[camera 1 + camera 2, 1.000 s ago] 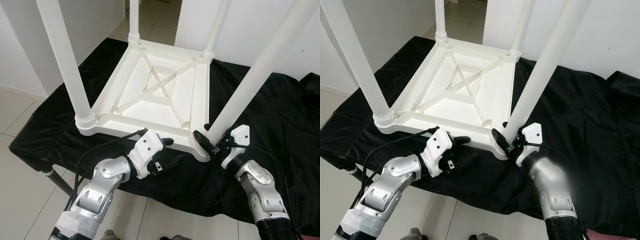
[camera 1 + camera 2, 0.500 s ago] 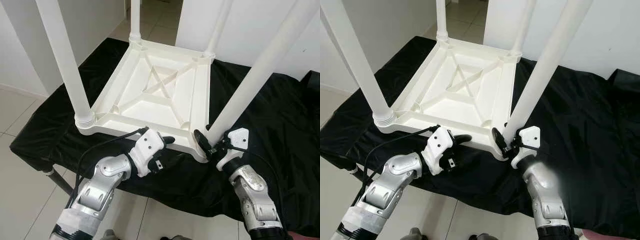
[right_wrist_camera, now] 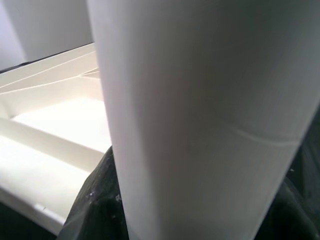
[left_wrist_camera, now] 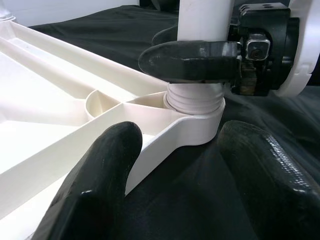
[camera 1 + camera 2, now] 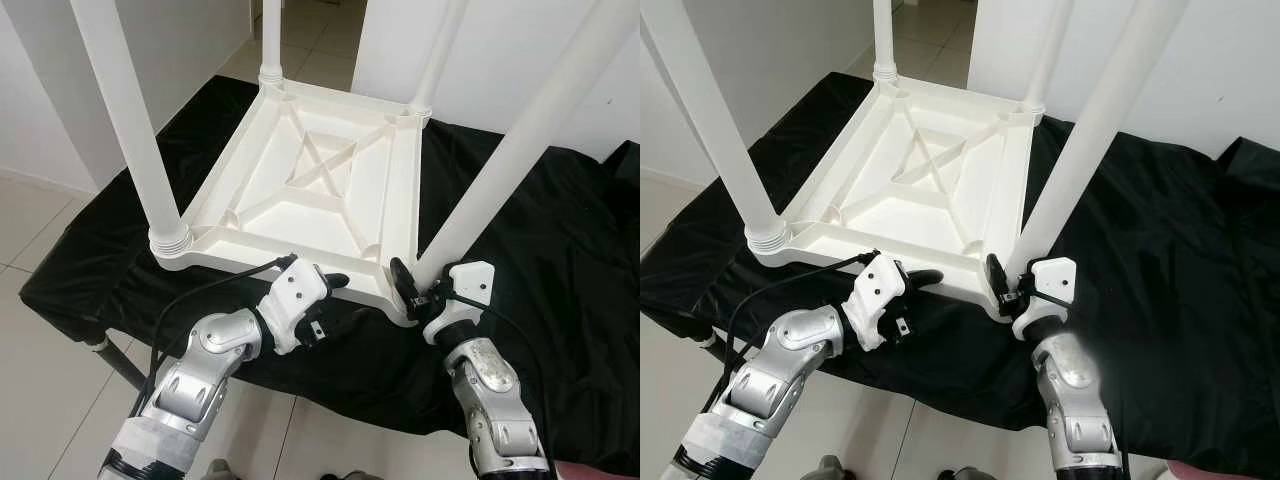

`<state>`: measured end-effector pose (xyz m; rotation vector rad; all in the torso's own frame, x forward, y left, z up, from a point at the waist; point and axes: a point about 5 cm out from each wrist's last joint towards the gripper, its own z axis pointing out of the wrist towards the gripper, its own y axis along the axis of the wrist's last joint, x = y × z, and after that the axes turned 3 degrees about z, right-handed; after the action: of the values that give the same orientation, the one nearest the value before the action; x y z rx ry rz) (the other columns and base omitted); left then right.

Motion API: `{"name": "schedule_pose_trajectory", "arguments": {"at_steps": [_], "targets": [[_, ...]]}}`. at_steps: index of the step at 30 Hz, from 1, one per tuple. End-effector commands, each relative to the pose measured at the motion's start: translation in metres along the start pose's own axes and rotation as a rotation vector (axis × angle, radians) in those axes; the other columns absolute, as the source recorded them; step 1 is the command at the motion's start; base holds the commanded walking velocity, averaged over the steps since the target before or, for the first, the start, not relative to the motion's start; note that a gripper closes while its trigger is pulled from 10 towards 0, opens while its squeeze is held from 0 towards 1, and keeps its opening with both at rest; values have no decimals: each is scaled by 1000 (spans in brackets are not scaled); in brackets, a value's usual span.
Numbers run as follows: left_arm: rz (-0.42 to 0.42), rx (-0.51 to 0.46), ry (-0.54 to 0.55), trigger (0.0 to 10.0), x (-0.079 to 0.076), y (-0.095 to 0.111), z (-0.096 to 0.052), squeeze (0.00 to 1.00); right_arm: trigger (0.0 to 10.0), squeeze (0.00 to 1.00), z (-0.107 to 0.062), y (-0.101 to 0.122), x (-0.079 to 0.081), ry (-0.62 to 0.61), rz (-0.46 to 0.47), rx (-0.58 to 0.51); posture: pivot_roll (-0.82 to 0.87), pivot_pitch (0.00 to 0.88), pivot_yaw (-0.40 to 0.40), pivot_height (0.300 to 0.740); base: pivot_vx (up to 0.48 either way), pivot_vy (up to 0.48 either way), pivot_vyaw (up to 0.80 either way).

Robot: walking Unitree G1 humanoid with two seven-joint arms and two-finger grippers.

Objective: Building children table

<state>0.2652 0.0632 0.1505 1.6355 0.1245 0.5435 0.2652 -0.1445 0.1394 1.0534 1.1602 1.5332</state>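
On a black cloth [image 5: 540,230] draped over a low stand sat the white kids' table [image 5: 310,190], flipped upside down so its ribbed underside faced up; four white legs stuck up out of the corners — the far-left leg [image 5: 267,40], the far-right leg [image 5: 437,55], the near-left leg [image 5: 125,115] and the near-right leg [image 5: 505,155], which leaned off to the right as it rose.

The right gripper [image 5: 422,290] was down at the near-right corner, right at the base of the near-right leg; its black fingers [image 4: 192,61] were wrapped round the leg just above the threaded collar [image 4: 195,100], clamped on it as far as I could see; in the right wrist view the leg was so close it was mostly a blurry white column.

The left gripper [image 5: 335,300] was at the near edge of the tabletop, just left of that same corner; its fingers [image 4: 102,175] were apart, one sitting against the white rim and the other over the black cloth on the outside — not gripping anything.

Pale tiled floor [image 5: 40,215] showed on the left; white walls [image 5: 400,40] stood behind.
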Motion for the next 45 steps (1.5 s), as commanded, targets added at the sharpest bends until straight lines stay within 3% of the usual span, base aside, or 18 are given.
{"name": "schedule_pose_trajectory", "arguments": {"at_steps": [1,9,17,28,29,30,41,42,43,44,45], "targets": [[-1,7,38,10000,-1,-2,1,0,10000,0,-3,-5,1,-24,8,29,30,102,-77,740,0,0,0],[-3,8,38,10000,-3,-3,1,0,10000,0,-1,-2,0,-124,-24,10,27,107,-81,740,0,0,0],[-8,6,41,10000,-2,-1,0,0,10000,0,-1,-5,8,-283,-14,8,38,119,-83,740,0,0,0],[-1,6,49,10000,0,0,-2,0,10000,0,3,-6,17,-287,11,10,45,126,-80,740,0,0,0],[-2,7,51,10000,0,0,-2,0,10000,839,3,-5,16,-287,14,7,46,126,-80,740,0,0,0],[-3,7,52,10000,0,0,-2,0,10000,1000,4,-4,16,-285,8,-1,44,124,-77,740,0,0,0],[3,6,45,10000,1,0,1,0,10000,1000,7,0,16,-160,-48,-17,41,112,-79,740,0,0,0],[4,6,46,10000,1,0,1,0,10000,486,5,0,11,-136,-54,-11,42,111,-80,740,0,0,0],[4,6,46,10000,1,0,1,0,10000,486,5,0,11,-136,-54,-11,42,111,-80,740,0,0,0],[5,7,46,10000,1,0,1,0,10000,188,5,0,9,-121,-54,-9,40,107,-78,740,0,0,0],[5,7,46,10000,1,0,1,0,10000,188,5,0,9,-121,-54,-9,40,107,-78,740,0,0,0]]}}
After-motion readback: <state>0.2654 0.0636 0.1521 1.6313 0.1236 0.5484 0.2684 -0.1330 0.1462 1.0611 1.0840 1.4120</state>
